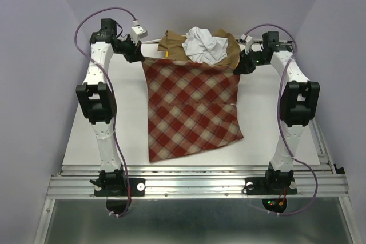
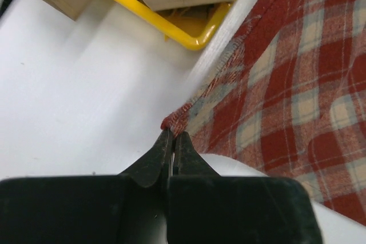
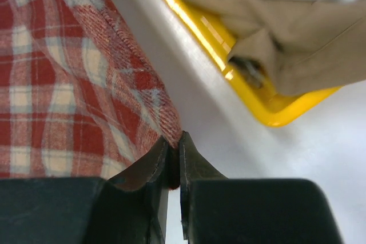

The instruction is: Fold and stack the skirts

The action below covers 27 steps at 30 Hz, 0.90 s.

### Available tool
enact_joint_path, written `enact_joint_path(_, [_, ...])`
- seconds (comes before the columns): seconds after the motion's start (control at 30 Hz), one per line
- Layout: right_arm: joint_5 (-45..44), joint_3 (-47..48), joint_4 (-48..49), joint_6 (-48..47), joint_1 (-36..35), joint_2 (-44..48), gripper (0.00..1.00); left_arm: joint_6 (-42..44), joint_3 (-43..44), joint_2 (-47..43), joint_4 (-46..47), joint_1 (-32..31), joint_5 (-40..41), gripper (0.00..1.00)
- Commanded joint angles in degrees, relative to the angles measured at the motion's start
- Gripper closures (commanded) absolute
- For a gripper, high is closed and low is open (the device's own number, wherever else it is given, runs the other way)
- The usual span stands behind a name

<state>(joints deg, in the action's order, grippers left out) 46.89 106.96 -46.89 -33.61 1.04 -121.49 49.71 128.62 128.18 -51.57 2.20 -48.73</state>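
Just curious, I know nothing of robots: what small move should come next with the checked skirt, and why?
Probably keep both far corners raised and pull the checked skirt away from the near edge, to straighten it: the left gripper and right gripper each pinch a corner, and the cloth lies spread out.

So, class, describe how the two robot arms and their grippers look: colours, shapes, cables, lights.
The left arm and right arm match: white links, chunky black joint housings, a looping purple cable on each. The left gripper and right gripper are matte black, their two fingers tapering to thin tips. Small lights glow at the right arm's base.
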Motion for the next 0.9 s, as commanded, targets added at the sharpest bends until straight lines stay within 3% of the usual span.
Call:
enact_joint_path(0.0, [-2.6, 8.2, 4.8, 1.2, 1.2, 0.9, 0.99, -2.1, 5.5, -3.8, 3.9, 0.9, 2.9, 1.0])
enact_joint_path(0.13, [-2.7, 9.8, 5.5, 1.0, 1.2, 0.5, 0.99, -2.4, 4.9, -5.0, 5.6, 0.8, 3.0, 1.0])
enact_joint_path(0.23, [-1.4, 5.7, 6.0, -2.2, 1.2, 3.2, 0.99, 0.0, 1.1, -7.6, 5.5, 0.7, 2.9, 1.0])
enact_joint_path(0.47, [0.3, -13.4, 13.7, -9.8, 1.2, 13.5, 0.99, 6.6, -17.7, -19.4, 6.1, -0.9, 3.4, 1.0])
enact_joint_path(0.87, [0.7, -23.8, 13.8, -20.5, 1.2, 20.0, 0.99, 12.2, -45.2, -38.3, 8.2, -7.0, 8.5, 1.0])
